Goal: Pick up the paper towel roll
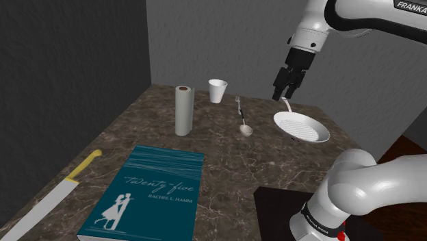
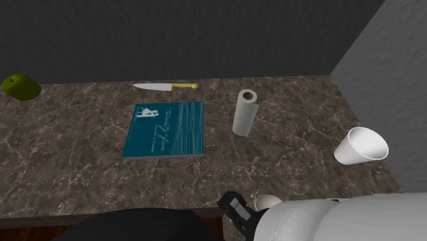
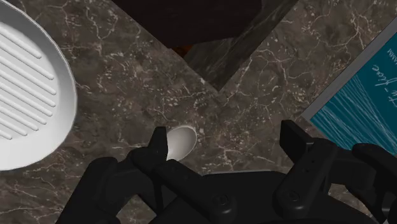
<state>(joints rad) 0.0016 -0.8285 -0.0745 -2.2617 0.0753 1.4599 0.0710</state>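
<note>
Dark veined counter (image 1: 226,157), and the arm (image 1: 369,17) has FRANKA printed on it. The teal book (image 1: 154,192) reads "Twenty five", Rachel L. Hamm. The paper towel roll (image 1: 183,109) stands upright just past the book, near a white cup (image 1: 217,90). The fingers (image 3: 159,143) are spread wide, gripping nothing.

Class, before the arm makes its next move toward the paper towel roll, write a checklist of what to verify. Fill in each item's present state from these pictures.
1. Is the gripper empty, with its fingers apart? Ok.
2. Is the paper towel roll standing upright? Ok.
3. Is the gripper lined up over the roll? Not ok: it hangs near the white pan, well to the shoulder view's right of the roll.
4. Is there room around the roll? Ok: the cup and the book stand apart from it.
5. Is a low route to the roll free? Not ok: the spoon lies between.
6. Is the opening wide enough for the roll? Cannot tell.
</note>
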